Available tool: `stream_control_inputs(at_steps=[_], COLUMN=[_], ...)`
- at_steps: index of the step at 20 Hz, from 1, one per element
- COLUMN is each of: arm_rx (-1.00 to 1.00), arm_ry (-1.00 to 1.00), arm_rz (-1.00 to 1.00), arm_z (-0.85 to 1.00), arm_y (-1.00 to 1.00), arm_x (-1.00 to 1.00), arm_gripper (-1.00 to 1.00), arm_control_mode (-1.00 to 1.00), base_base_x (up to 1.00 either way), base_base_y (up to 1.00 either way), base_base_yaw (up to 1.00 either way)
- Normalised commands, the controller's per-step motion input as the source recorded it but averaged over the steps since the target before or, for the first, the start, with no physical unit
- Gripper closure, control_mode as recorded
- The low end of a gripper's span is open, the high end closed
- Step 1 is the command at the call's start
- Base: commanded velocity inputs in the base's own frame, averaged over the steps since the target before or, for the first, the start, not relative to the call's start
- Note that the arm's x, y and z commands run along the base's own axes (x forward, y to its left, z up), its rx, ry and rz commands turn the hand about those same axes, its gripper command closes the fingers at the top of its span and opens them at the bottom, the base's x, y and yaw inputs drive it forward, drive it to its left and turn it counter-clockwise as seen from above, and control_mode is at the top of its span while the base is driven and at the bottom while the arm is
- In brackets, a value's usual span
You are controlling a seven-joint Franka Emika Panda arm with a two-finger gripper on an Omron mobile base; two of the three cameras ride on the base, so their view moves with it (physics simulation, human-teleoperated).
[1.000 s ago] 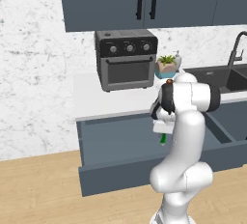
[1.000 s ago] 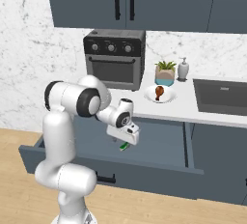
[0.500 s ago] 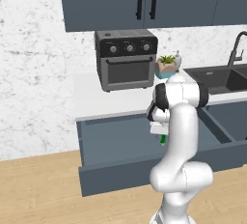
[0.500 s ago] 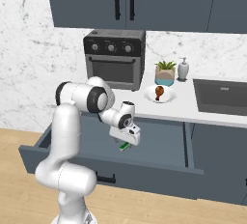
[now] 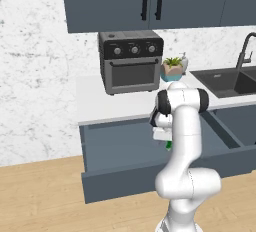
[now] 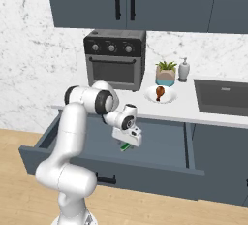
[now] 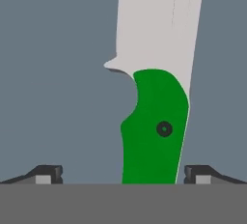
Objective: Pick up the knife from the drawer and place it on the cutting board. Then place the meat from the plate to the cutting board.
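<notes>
**Tool poised over the knife in the open drawer**

The drawer [image 5: 115, 146] stands pulled out below the table [image 5: 100, 108], and the arm has its tool [image 6: 127, 144] reaching down into it. Looking along the hand, the knife [image 7: 154, 126] lies flat on the drawer floor: green handle toward the tool, pale blade running away from it. The two fingertips [image 7: 46, 174] stand spread wide, one on each side of the handle and clear of it, so the tool is released and holds nothing.

My reading is that the first step, taking up the knife, is in hand and the grip is not yet made. The next move would call for a little more descent, then closing squarely across the handle, keeping clear of the blade so the knife does not twist.

Going left to right along the table from the drawer's side: the black oven [image 6: 115, 59] sits above the drawer, then the white plate [image 6: 161, 98] with the meat [image 6: 160, 92] on it, the potted plant [image 6: 165, 73] just behind the plate, and the sink [image 6: 223, 95] beyond.

The right base view shows the plate and the drumstick plainly; in the left base view the arm covers that spot. Both base views catch a sliver of green at the tool, while the hand view gives the handle's lie between the fingertips. I cannot make out the cutting board.
</notes>
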Motion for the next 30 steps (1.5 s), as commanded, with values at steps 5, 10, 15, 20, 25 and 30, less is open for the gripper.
stream_control_inputs(at_steps=[5,10,15,20,25,30], arm_rx=[0.0,0.0,0.0,0.0,0.0,0.0], arm_ry=[0.01,0.0,0.0,-0.02,-0.1,-0.12], arm_rz=[0.0,0.0,-0.02,-0.04,-0.08,-0.11], arm_z=[-0.42,-0.32,-0.14,0.05,0.86,1.0], arm_y=[0.0,0.0,-0.01,-0.01,-0.22,-0.08], arm_x=[0.0,-0.35,-0.55,-0.43,-0.62,-0.44], arm_gripper=[1.0,1.0,1.0,1.0,1.0,1.0], arm_control_mode=[-1.0,-1.0,-1.0,-1.0,-1.0,-1.0], base_base_x=[0.0,0.0,0.0,0.0,0.0,0.0], base_base_y=[0.0,0.0,0.0,0.0,0.0,0.0], base_base_yaw=[0.0,0.0,0.0,0.0,0.0,0.0])
